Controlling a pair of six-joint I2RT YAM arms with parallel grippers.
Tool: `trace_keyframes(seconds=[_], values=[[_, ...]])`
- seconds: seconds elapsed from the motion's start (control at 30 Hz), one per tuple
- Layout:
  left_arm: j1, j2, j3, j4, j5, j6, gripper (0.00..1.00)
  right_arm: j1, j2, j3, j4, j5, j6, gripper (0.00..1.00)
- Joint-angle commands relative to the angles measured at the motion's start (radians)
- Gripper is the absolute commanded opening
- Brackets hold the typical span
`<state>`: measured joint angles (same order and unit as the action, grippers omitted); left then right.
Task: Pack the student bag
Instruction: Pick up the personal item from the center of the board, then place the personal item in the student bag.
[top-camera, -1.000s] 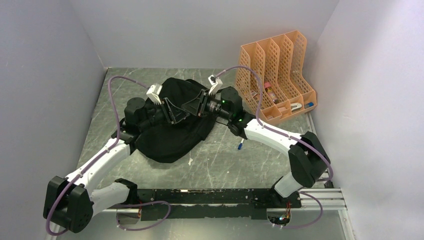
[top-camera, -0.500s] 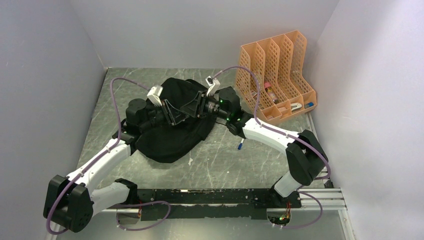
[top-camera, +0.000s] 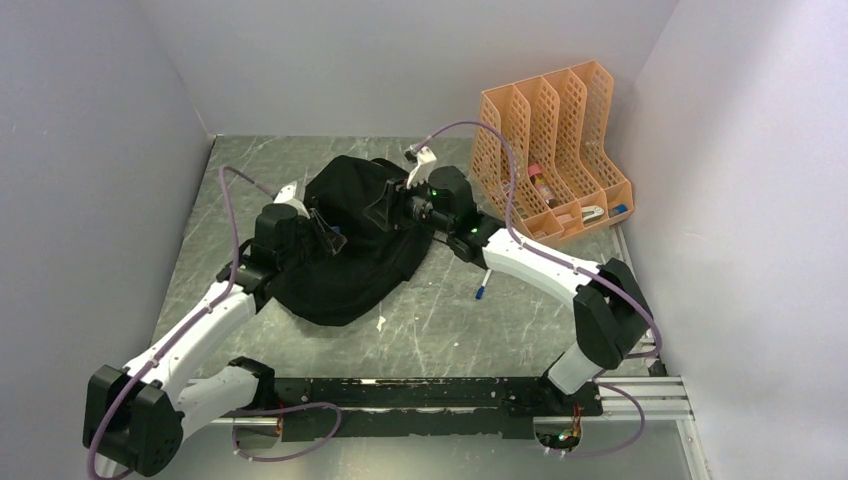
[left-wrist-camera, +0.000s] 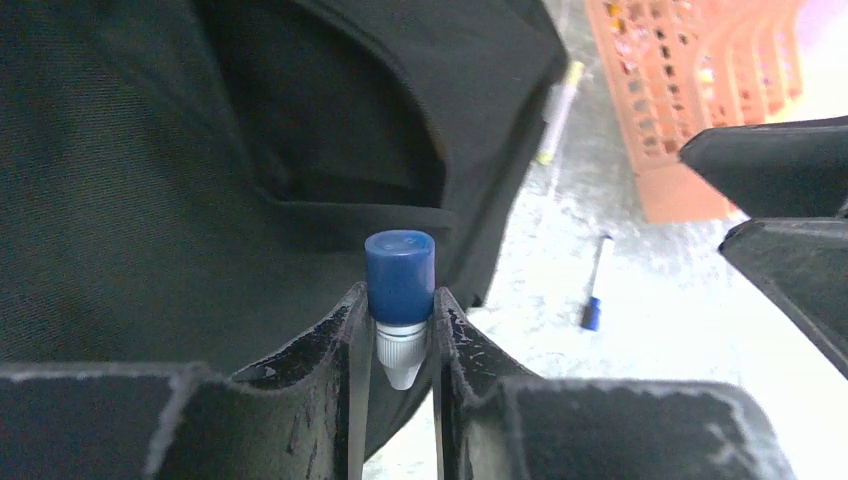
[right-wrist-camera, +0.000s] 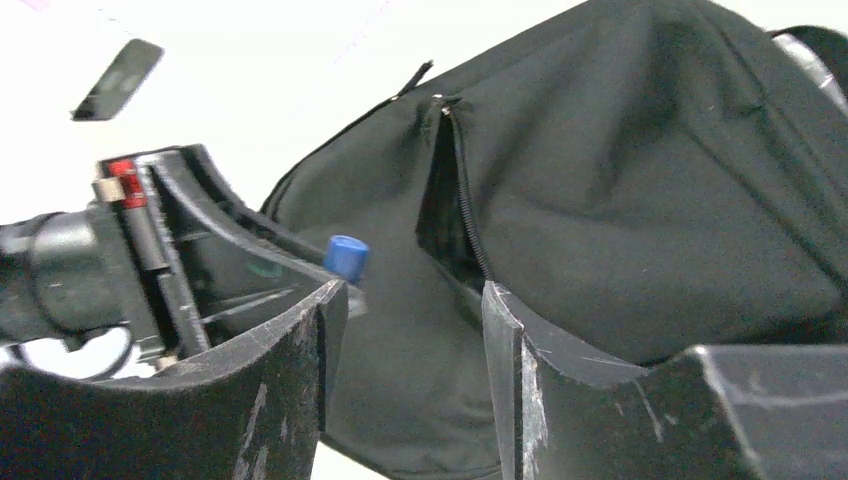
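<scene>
The student bag (top-camera: 350, 265) is a floppy black backpack lying in the middle of the table. My left gripper (left-wrist-camera: 400, 315) is shut on a small white tube with a blue cap (left-wrist-camera: 400, 275), held cap-outward over the bag (left-wrist-camera: 150, 180). From above, the left gripper (top-camera: 328, 232) sits on the bag's left side. My right gripper (top-camera: 392, 212) faces it from the right. Its jaws (right-wrist-camera: 405, 305) stand open with only bag fabric (right-wrist-camera: 650, 200) behind them. A zipped pocket slit (right-wrist-camera: 452, 200) gapes just beyond. The blue cap (right-wrist-camera: 346, 256) shows past the right gripper's left finger.
An orange mesh file organiser (top-camera: 550, 150) stands at the back right with small items in its slots. A blue-capped pen (top-camera: 482, 292) lies on the table right of the bag, and a yellow pen (left-wrist-camera: 558, 112) lies farther back. Grey walls enclose three sides.
The two grippers met tip to tip over the bag; now the left has drawn back left and turned its wrist. The right gripper stays over the bag's right side.
</scene>
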<state>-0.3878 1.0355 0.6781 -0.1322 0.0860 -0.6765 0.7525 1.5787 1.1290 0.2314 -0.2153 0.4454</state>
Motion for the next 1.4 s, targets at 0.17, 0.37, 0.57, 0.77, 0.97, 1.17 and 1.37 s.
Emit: trace_keyframes(seconds=[0.17,0.37,0.57,0.77,0.97,1.17,1.37], values=[[-0.001,-0.102,0.066,-0.186,-0.294,0.004,0.05,0.033,0.172,0.160,-0.105,0.087,-0.279,0.57],[0.000,-0.082,0.080,-0.203,-0.278,0.008,0.05,0.077,0.321,0.313,-0.186,0.154,-0.413,0.62],[0.003,-0.075,0.078,-0.192,-0.255,0.011,0.05,0.120,0.423,0.424,-0.262,0.308,-0.519,0.64],[0.007,-0.058,0.069,-0.171,-0.221,-0.002,0.05,0.152,0.471,0.468,-0.278,0.491,-0.590,0.57],[0.013,-0.029,0.069,-0.130,-0.179,-0.019,0.05,0.154,0.453,0.445,-0.244,0.541,-0.580,0.25],[0.020,0.036,0.076,-0.053,-0.131,-0.043,0.05,0.153,0.426,0.435,-0.217,0.506,-0.541,0.02],[0.038,0.153,0.102,0.046,-0.096,-0.073,0.05,0.154,0.401,0.427,-0.186,0.454,-0.477,0.00]])
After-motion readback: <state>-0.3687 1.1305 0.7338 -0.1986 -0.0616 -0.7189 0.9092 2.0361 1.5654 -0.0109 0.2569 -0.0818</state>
